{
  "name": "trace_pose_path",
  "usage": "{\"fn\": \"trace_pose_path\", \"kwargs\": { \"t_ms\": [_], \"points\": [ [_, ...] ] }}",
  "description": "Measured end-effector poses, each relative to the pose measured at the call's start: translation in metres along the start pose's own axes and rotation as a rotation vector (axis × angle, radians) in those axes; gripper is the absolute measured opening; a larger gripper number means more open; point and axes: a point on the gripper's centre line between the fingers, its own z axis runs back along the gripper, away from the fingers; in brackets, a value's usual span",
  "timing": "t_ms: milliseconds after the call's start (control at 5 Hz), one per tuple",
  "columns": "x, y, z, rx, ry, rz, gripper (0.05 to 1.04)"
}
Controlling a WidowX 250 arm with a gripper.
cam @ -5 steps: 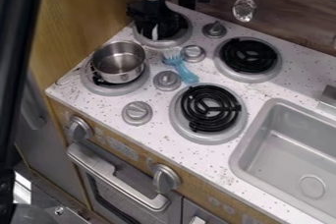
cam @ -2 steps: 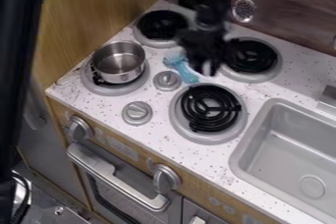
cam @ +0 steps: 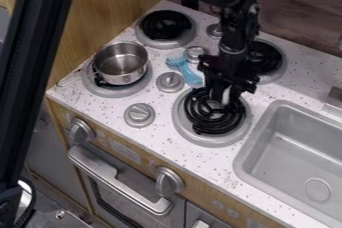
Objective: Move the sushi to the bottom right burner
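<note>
Gripper (cam: pixel 221 97) poised low over the bottom right burner (cam: pixel 208 141), apparently for sushi delivery; whether its jaws pinch anything, I cannot tell.

Burners (cam: pixel 165 25): four by my count, the one under the pot (cam: pixel 121 64) included.
Pots: one, and that's all I get.
Stovetop knobs (cam: pixel 139 115): four, each of which I can pick out on the white surface.
Front knobs (cam: pixel 169 181): two, which brings my knob total to six.
Brushes: I count a single blue brush (cam: pixel 184 69).
Handles (cam: pixel 120 179): two that I can see, the second cut off by the bottom edge of my view.
Sinks: one sink (cam: pixel 287 147) on my screen.
Drains: one drain (cam: pixel 318 190), inside that sink.
Grippers: just my one gripper (cam: pixel 220 100).
</note>
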Motion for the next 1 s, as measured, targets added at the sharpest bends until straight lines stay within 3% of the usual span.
{"fn": "trace_pose_path", "kwargs": {
  "t_ms": [200, 400, 600, 800, 1000],
  "points": [
    [-0.002, -0.001, 0.000, -0.005, 0.015, 0.008, 0.663],
    [-0.011, 0.003, -0.004, -0.001, 0.044, 0.021, 0.950],
    [-0.018, 0.006, 0.018, 0.014, 0.057, 0.036, 1.000],
    [-0.034, 0.006, 0.062, 0.010, 0.025, 0.062, 1.000],
    [-0.057, 0.003, 0.086, 0.011, 0.012, 0.074, 1.000]
  ]
}}
